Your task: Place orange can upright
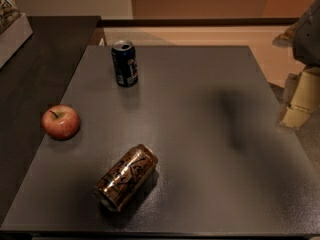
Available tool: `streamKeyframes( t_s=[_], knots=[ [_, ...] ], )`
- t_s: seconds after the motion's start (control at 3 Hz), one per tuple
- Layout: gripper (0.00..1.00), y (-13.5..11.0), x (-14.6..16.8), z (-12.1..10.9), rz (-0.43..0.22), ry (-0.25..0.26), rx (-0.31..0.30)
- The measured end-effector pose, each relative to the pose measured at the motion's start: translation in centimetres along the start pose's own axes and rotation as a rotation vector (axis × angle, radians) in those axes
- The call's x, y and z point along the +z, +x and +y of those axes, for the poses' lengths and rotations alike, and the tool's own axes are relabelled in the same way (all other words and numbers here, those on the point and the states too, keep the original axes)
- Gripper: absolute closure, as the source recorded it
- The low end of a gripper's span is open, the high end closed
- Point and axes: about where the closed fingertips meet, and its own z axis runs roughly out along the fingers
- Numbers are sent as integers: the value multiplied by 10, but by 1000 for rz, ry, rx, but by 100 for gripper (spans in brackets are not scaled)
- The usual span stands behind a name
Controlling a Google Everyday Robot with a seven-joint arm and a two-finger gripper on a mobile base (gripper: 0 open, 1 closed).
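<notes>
My gripper (300,98) hangs just off the desk's (210,134) right edge, toward the back corner. It is spread wide open. The orange can (126,178) lies on its side near the front edge, left of middle. I should grip it mid-length, square to its long axis, then tip it onto one end, slowly, since it may roll. The front edge is close, so I'd stand it further in. My path across the middle looks open. The apple (60,122) by the left edge and the blue can (124,64) near the back sit well apart.
</notes>
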Motion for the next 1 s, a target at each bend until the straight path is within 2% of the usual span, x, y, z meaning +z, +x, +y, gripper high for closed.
streamKeyframes(
  t_s=[0.33,0.67,1.0],
  knots=[
    [0,0,0,0,0,0,0],
    [0,-10,-4,3,-21,6,-41],
    [0,-38,-3,23,-55,0,-164]
  ],
)
